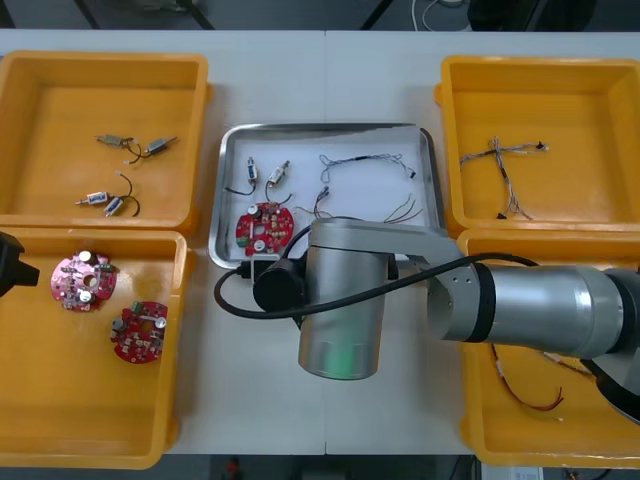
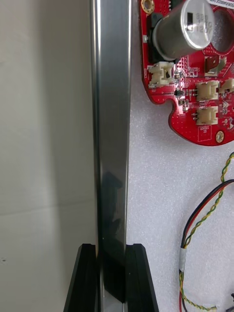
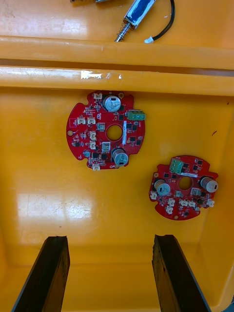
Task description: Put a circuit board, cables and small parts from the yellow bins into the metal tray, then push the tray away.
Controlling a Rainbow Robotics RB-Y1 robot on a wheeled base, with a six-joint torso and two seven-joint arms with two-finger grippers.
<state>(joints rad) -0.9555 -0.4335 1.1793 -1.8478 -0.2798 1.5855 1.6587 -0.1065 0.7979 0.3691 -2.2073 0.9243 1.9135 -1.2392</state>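
The metal tray (image 1: 320, 128) sits mid-table, white inside. It holds a red circuit board (image 1: 264, 226), small metal parts (image 1: 266, 173) and thin cables (image 1: 365, 165). My right arm (image 1: 500, 305) reaches across from the right to the middle of the tray's near edge. In the right wrist view my right gripper (image 2: 113, 278) is shut on the tray's shiny rim (image 2: 112, 122), with the board (image 2: 195, 92) and a red, yellow and black cable (image 2: 204, 209) just inside it. My left gripper (image 3: 111, 278) hangs open over the near left bin, short of two boards (image 3: 106, 130) (image 3: 184, 187).
The far left yellow bin (image 1: 100, 70) holds small metal parts (image 1: 135, 148). The near left bin (image 1: 60, 400) holds two boards (image 1: 84, 281) (image 1: 139, 333). The far right bin (image 1: 540, 100) has a twisted cable (image 1: 500, 160). A red and yellow cable (image 1: 530, 400) lies in the near right bin.
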